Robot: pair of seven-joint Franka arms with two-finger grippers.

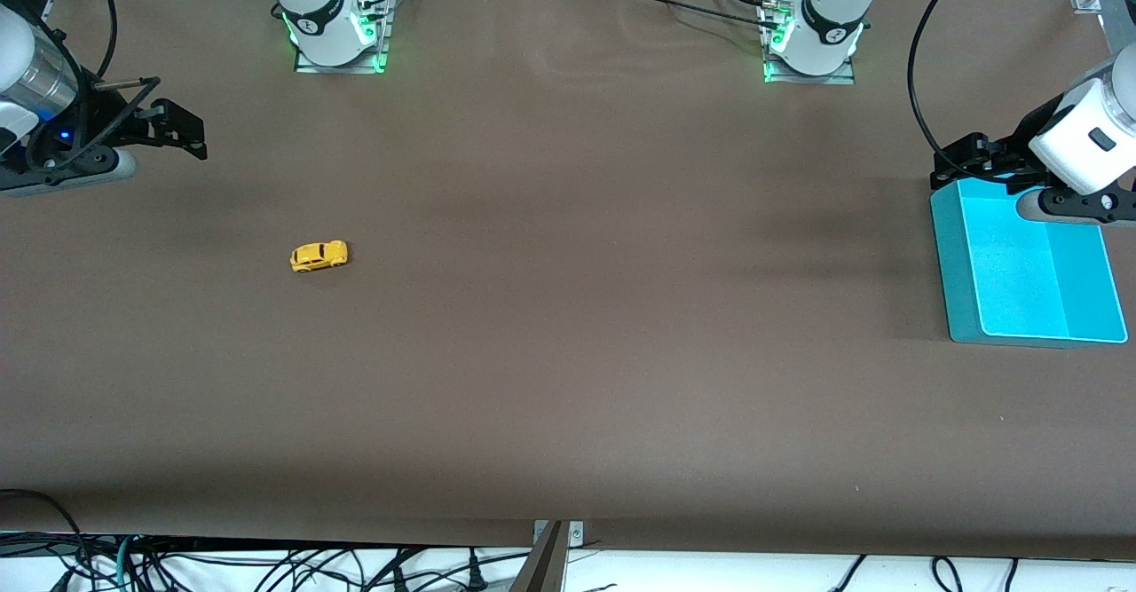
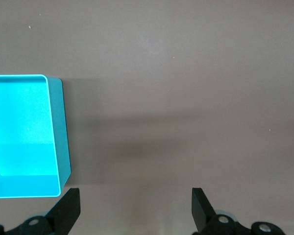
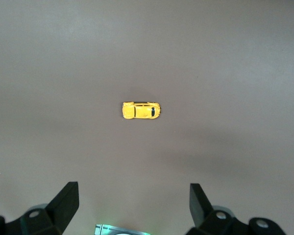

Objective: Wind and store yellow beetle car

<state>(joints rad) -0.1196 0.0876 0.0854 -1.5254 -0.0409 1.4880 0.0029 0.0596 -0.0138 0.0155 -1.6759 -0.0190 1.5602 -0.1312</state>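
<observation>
Hovering my right gripper [image 3: 132, 205] wide open above the table [image 1: 568, 379], I keep the car [image 1: 319, 256] in sight: it sits on its wheels toward my right arm's end. My left gripper [image 2: 134, 208] waits, open, beside the bin [image 1: 963, 308], ready for storing.

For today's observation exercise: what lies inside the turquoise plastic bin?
The turquoise plastic bin shows only its bare floor; one corner is hidden behind the open left gripper. The yellow beetle car sits on the table.
</observation>
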